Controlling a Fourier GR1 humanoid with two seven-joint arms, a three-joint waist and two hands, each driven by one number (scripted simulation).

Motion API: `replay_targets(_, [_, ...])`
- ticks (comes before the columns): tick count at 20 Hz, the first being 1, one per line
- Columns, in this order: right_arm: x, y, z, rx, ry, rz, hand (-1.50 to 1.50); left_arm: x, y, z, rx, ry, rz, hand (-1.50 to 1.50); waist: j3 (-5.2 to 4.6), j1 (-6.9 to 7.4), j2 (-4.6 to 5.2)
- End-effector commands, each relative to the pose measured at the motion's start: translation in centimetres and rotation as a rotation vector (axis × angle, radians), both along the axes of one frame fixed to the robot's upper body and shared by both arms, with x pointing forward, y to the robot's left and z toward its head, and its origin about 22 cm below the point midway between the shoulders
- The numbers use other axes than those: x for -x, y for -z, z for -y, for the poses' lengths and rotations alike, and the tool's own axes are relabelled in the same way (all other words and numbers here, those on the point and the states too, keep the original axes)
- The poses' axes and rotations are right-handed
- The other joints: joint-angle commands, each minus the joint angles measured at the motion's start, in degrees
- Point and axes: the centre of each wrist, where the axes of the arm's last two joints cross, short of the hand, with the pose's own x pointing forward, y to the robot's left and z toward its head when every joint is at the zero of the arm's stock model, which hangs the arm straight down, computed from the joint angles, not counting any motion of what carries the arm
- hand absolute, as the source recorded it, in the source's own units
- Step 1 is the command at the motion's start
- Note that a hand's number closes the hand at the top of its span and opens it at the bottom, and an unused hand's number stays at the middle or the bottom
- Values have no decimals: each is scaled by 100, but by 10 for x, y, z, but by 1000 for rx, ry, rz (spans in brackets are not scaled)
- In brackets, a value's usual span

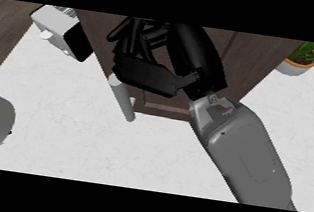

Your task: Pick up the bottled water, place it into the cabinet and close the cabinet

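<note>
— Any writing to read anywhere? A label, a brand, a number?

— None. The white appliance [57, 31] at eleven o'clock has a plain dark panel with no lettering I can make out.

— The plant pot [294, 66] at one o'clock?

— Blank white. The cabinet door [146, 96] and its handle [122, 98] carry no marks either.

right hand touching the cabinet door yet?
Cannot tell. In the head view the right hand overlaps the dark cabinet door above the handle, but no contact or gap shows plainly.
</note>
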Motion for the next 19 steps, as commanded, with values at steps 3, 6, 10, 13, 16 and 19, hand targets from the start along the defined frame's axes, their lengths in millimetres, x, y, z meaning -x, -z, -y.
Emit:
replay_targets(3, [-52,8,-6,28,33,-57,150,-4,-14,-6,-4,20,-7,150,-1,47,34])
replay_targets(6, [-49,22,-10,59,58,-52,150,8,2,-6,2,21,-1,150,-4,32,-1])
replay_targets(10, [-71,45,11,61,105,-52,150,3,-6,-8,15,42,-3,150,-4,123,63])
replay_targets(13, [-76,40,13,77,120,-52,150,-9,3,-8,14,27,5,150,-13,28,83])
replay_targets(16, [-79,51,18,71,141,-74,150,-5,-5,-10,4,60,2,150,-8,95,72])
replay_targets(19, [-81,50,19,65,120,-65,150,-13,-6,-5,15,50,22,150,-6,43,76])
